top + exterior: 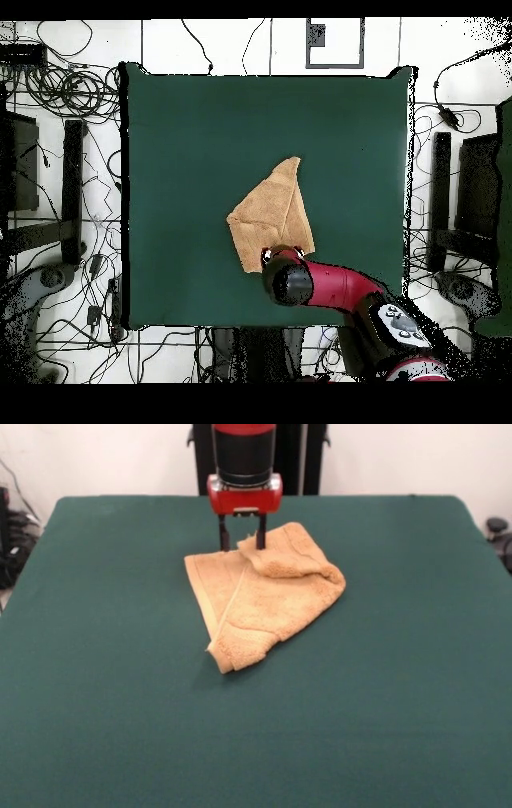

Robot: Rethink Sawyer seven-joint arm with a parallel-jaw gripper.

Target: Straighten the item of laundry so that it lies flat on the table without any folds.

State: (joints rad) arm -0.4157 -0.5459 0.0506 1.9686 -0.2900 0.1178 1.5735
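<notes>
Gripper [242,542] hanging straight down at the towel's far edge in the front view, two dark fingers [223,536] standing apart, one on either side of a raised bit of cloth. Whether squeezing that cloth or only straddling it: cannot tell. Tips sitting low, at or just above the towel [260,596], contact itself not clear.

Red housing [245,494] and black wrist [244,452] showing above the fingers in the front view. In the overhead view, fingers hidden altogether beneath the round black wrist [288,283]; red arm [345,290] running away from the towel [272,215] toward the table's edge and covering the middle of one edge of the cloth.

Towel lying bunched on the table [96,688], not flat. Front view showing what the overhead cannot: a thick rolled fold humping up on the towel's right side just beside the gripper, a flat layer spreading beneath it, a woven band running along the left edge, and a doubled corner pointing toward the camera. Overhead view giving the outline instead: a rough kite shape, one long point reaching away from the arm, a crease running down its middle.

Towel sitting near the table's middle in both views, well clear of every edge, green cloth [180,140] bare all round it.
</notes>
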